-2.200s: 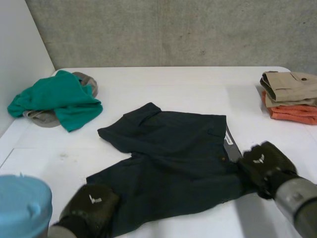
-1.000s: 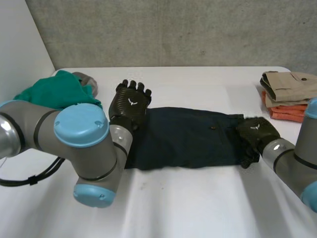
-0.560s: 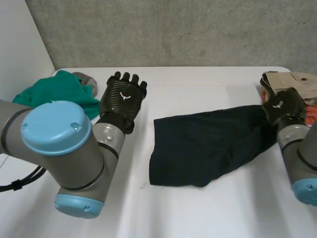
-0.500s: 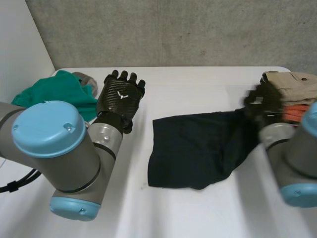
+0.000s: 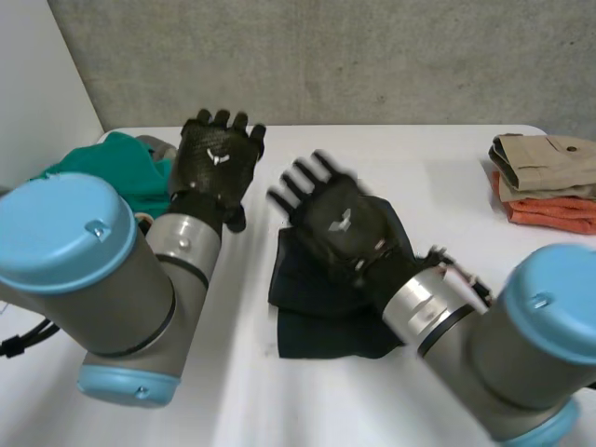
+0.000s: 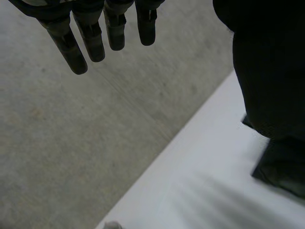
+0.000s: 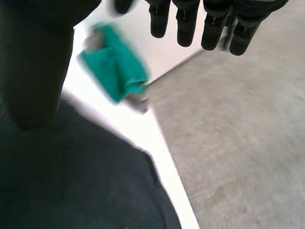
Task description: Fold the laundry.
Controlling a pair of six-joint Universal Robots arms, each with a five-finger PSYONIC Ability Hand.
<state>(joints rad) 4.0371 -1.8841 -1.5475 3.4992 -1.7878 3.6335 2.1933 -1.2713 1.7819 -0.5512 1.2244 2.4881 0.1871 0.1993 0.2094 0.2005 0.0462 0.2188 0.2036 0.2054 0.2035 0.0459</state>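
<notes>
The dark cloth [image 5: 312, 321] lies as a folded packet on the table [image 5: 400, 158], in the middle of the frame and a little toward the bottom. The right hand [image 5: 340, 222] is directly over the upper part of it, with the palm facing down and the fingers [image 7: 187, 26] straight and spread. It holds nothing. The hand is blurred in the head view, and the palm does not touch the cloth but only hovers over it. In the right wrist view the cloth is under the palm, and the fingertips reach past its far edge.

The left hand [image 5: 216, 156] is at the upper left of the frame, beside the green cloth [image 5: 126, 168] and apart from the dark cloth. Its fingers are also straight and empty.

So the right hand is clearly the nearer one. For the left hand, the cloth lies toward the lower right. The right arm hides the right side of the packet, so its long axis is hard to judge. The finished pile [image 5: 545, 177] is at the far right, well apart.
</notes>
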